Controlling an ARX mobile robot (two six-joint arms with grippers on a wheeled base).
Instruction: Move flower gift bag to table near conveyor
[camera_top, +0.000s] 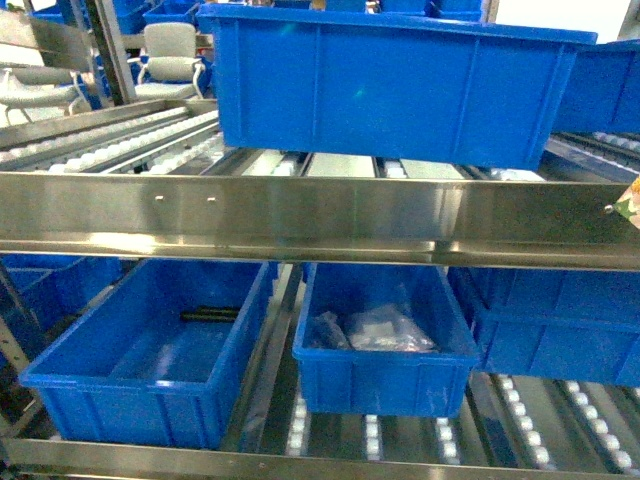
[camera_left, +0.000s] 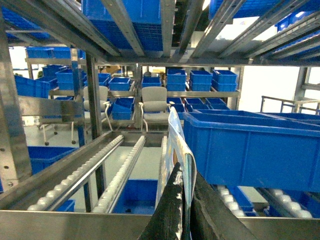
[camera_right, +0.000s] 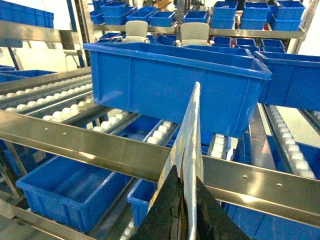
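Observation:
The flower gift bag (camera_right: 190, 125) stands edge-on as a thin, pale printed sheet between the black fingers of my right gripper (camera_right: 185, 172), which is shut on its lower edge. In the left wrist view my left gripper (camera_left: 186, 168) is likewise shut on a thin printed bag edge (camera_left: 175, 132) with a teal rim; whether it is the same bag I cannot tell. Both are held up in front of the conveyor (camera_top: 110, 145), whose white rollers (camera_left: 85, 170) run between steel rails. The head view shows neither gripper, only a small colourful scrap (camera_top: 631, 205) at its right edge. The table is out of view.
A steel cross rail (camera_top: 300, 215) spans the front of the rack. A large blue bin (camera_top: 390, 85) sits on the upper rollers. Below are an open blue bin (camera_top: 150, 350) and a second bin (camera_top: 385, 345) holding plastic-wrapped items. Office chairs (camera_top: 170, 55) stand behind.

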